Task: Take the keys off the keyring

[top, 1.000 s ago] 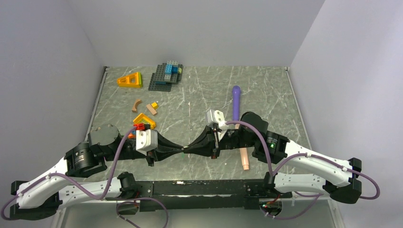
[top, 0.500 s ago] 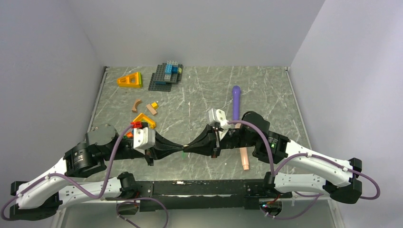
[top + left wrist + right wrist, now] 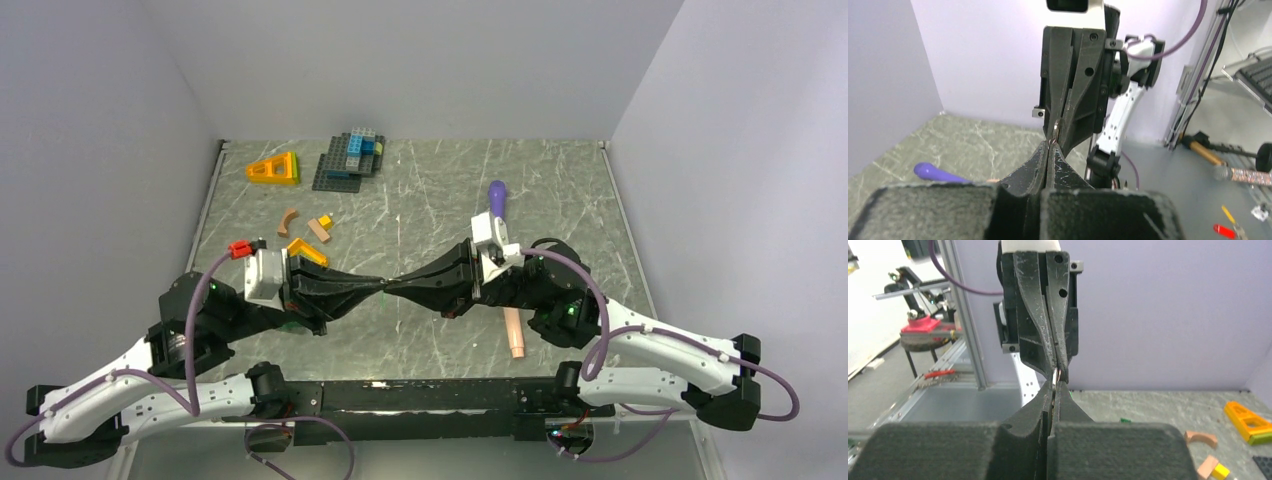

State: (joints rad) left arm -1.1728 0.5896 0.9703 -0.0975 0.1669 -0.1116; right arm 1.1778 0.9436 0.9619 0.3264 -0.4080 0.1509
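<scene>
- Two grippers, the left gripper point(image 3: 372, 288) and the right gripper point(image 3: 398, 289), meet tip to tip above the table point(image 3: 430, 190), each with its jaws fully closed.
- One keyring point(image 3: 1058, 374), a small silvery loop, is pinched where both sets of tips meet.
- One tiny green piece point(image 3: 1125, 420) lies on the table below. I cannot tell whether it is a key.

Left and right jaws meet tip to tip, keyring point(image 3: 1058, 374) between, above the table point(image 3: 420, 190)
</scene>
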